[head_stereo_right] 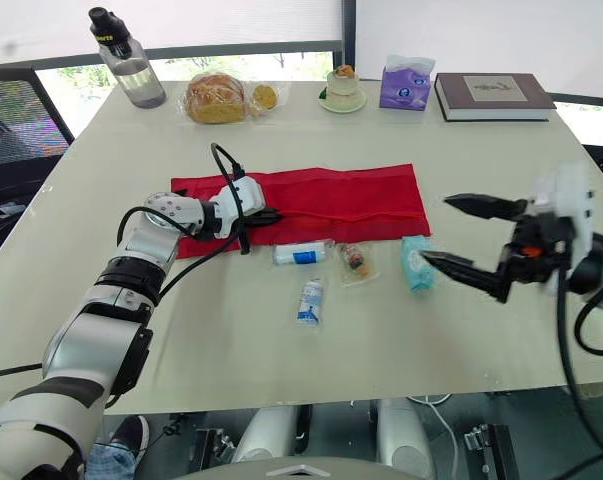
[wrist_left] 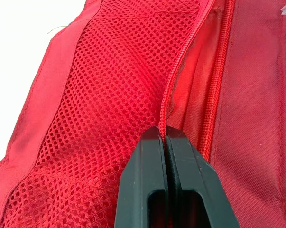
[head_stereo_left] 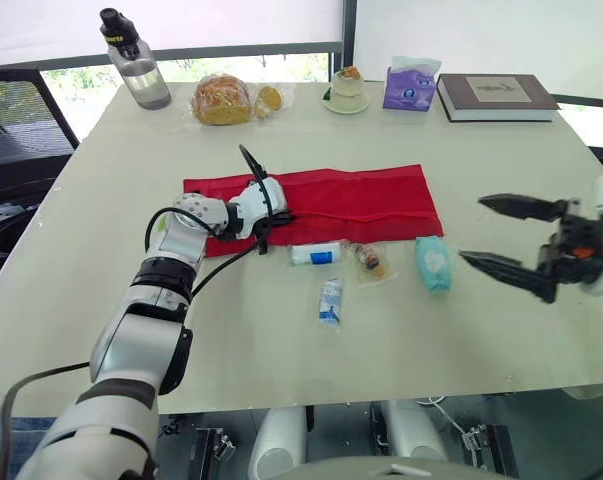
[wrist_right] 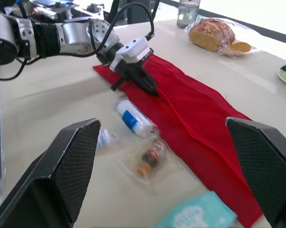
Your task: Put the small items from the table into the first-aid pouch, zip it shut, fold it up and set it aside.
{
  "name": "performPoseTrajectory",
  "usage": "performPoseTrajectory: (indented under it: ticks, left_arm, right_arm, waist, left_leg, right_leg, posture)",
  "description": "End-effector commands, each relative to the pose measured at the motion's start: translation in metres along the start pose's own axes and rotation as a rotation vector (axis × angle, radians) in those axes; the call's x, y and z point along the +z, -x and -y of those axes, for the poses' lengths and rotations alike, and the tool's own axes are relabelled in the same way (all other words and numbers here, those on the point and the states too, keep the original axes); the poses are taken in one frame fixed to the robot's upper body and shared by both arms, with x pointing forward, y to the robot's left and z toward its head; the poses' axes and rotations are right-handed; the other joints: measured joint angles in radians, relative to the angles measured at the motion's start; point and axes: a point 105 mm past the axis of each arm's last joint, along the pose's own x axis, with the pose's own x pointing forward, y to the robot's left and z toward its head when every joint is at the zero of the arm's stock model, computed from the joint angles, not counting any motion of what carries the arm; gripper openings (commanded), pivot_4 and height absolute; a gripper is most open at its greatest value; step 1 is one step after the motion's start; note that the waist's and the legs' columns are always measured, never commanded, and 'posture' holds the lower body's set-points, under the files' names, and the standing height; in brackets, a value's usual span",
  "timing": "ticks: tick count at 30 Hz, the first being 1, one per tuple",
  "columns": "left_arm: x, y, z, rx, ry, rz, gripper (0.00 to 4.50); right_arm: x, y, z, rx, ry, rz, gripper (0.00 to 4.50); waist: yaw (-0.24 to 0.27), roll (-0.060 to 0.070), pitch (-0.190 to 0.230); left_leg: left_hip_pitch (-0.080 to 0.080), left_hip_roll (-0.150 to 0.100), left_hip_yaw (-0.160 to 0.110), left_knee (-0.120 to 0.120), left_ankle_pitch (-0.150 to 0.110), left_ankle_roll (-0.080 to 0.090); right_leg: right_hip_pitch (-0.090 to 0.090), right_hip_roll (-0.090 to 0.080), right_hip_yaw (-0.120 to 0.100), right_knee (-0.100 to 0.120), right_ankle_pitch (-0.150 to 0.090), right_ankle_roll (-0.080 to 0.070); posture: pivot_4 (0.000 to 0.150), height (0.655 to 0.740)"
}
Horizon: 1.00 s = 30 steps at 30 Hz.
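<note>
Pouch (head_stereo_left: 331,200): red, unfolded and flat, long side running 9 to 3 o'clock across the middle of the pale table (head_stereo_left: 281,350). The left wrist view shows a mesh inner panel and the zipper (wrist_left: 183,61). Its track curls up off the fabric, with a gap of red lining beside it.

Left gripper (wrist_left: 164,135): at the pouch's 9 o'clock end, low on the cloth. Fingers are pressed together, pinching the zipper edge where the track rises.

Right gripper (head_stereo_left: 473,228): over the table's 3 o'clock side, fingers spread wide, tips pointing toward 9 o'clock. Holds nothing.

Loose items, all off the pouch along its 6 o'clock edge:
- White tube with blue label (head_stereo_left: 316,254), lying on its side just beside the hem, near the left gripper.
- Clear packet with something brown inside (head_stereo_left: 371,260), just at 3 o'clock of the tube.
- Small white-and-blue sachet (head_stereo_left: 330,300), at 6 o'clock of the tube, farther from the pouch than the rest.
- Teal packet (head_stereo_left: 433,262), off the pouch's 4 o'clock corner, close to the right gripper's nearer fingertip. It lies between that gripper and the other three items. The gripper is not touching it.

Far edge, well apart from the pouch:
- Water bottle (head_stereo_left: 136,62) at 11 o'clock, upright.
- Bagged bread (head_stereo_left: 223,98) beside it.
- Small cake on a plate (head_stereo_left: 347,90) at 12 o'clock.
- Purple tissue pack (head_stereo_left: 411,86) at 1 o'clock.
- Closed book (head_stereo_left: 496,97) at 2 o'clock, lying flat.
</note>
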Motion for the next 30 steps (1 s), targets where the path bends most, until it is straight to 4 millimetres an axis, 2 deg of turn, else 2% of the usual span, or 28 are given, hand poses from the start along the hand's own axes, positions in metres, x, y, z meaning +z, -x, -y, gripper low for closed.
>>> performPoseTrajectory:
  ticks: [1, 5, 9, 17, 21, 23, 27, 30]
  left_arm:
    - [0.005, 0.004, -0.008, 0.045, 0.006, 0.03, 0.04]
    - [0.004, 0.005, -0.008, 0.048, 0.01, 0.03, 0.04]
    - [0.005, 0.005, -0.008, 0.048, 0.015, 0.034, 0.04]
    - [0.007, 0.004, -0.009, 0.047, 0.016, 0.039, 0.04]
    - [0.008, 0.005, -0.01, 0.049, 0.016, 0.038, 0.04]
    - [0.009, 0.005, -0.01, 0.049, 0.021, 0.042, 0.04]
    - [0.01, 0.004, -0.007, 0.048, 0.024, 0.047, 0.04]
    - [0.013, 0.003, -0.008, 0.063, 0.041, 0.06, 0.04]
  right_arm:
    - [0.021, 0.021, 0.013, -0.024, 0.098, 0.011, 4.5]
    - [0.027, 0.028, 0.017, -0.025, 0.117, -0.006, 4.5]
    - [0.028, 0.023, 0.016, -0.012, 0.123, -0.005, 4.5]
    - [-0.002, -0.013, 0.01, 0.029, 0.062, -0.095, 4.5]
    - [-0.011, -0.055, 0.001, 0.109, 0.073, -0.067, 4.5]
    - [-0.022, -0.077, 0.0, 0.132, 0.097, -0.093, 4.5]
    - [-0.04, -0.109, -0.004, 0.18, 0.159, -0.133, 4.5]
    - [-0.039, -0.136, -0.011, 0.237, 0.206, -0.115, 4.5]
  waist:
    - [0.0, 0.0, 0.0]
    - [-0.001, 0.0, 0.0]
    - [-0.001, 0.0, 0.0]
    - [-0.001, 0.0, 0.0]
    - [-0.004, 0.0, 0.0]
    - [-0.008, 0.0, 0.0]
    - [0.0, 0.0, 0.0]
    - [-0.003, 0.0, 0.0]
  left_leg:
    - [0.0, 0.0, 0.0, 0.0, 0.0, 0.0]
    - [0.0, 0.0, 0.0, 0.0, 0.0, 0.0]
    - [0.0, 0.0, 0.0, 0.0, 0.0, 0.0]
    - [0.0, 0.0, 0.0, 0.0, 0.0, 0.0]
    - [0.0, 0.0, 0.0, 0.001, 0.0, 0.0]
    - [0.001, 0.0, 0.0, 0.001, 0.0, 0.0]
    - [-0.001, 0.0, -0.001, 0.001, 0.0, 0.0]
    - [-0.001, 0.0, 0.0, 0.002, 0.0, 0.0]
  right_leg:
    - [0.0, 0.0, 0.0, 0.0, 0.0, 0.0]
    - [0.0, 0.0, 0.0, 0.0, 0.0, 0.0]
    - [0.0, 0.0, 0.0, 0.0, 0.0, 0.0]
    - [0.0, 0.0, 0.0, 0.0, 0.0, 0.0]
    - [0.0, 0.0, 0.0, 0.0, 0.0, 0.0]
    - [0.0, 0.0, 0.0, 0.001, 0.0, 0.0]
    - [-0.001, 0.001, -0.001, 0.001, 0.0, 0.0]
    - [-0.001, 0.0, 0.0, 0.0, 0.0, 0.0]
  posture:
    - [0.15, 0.7332]
    - [0.15, 0.7332]
    - [0.15, 0.7332]
    - [0.15, 0.7332]
    - [0.15, 0.7332]
    - [0.15, 0.7332]
    - [0.15, 0.7332]
    - [0.15, 0.7332]
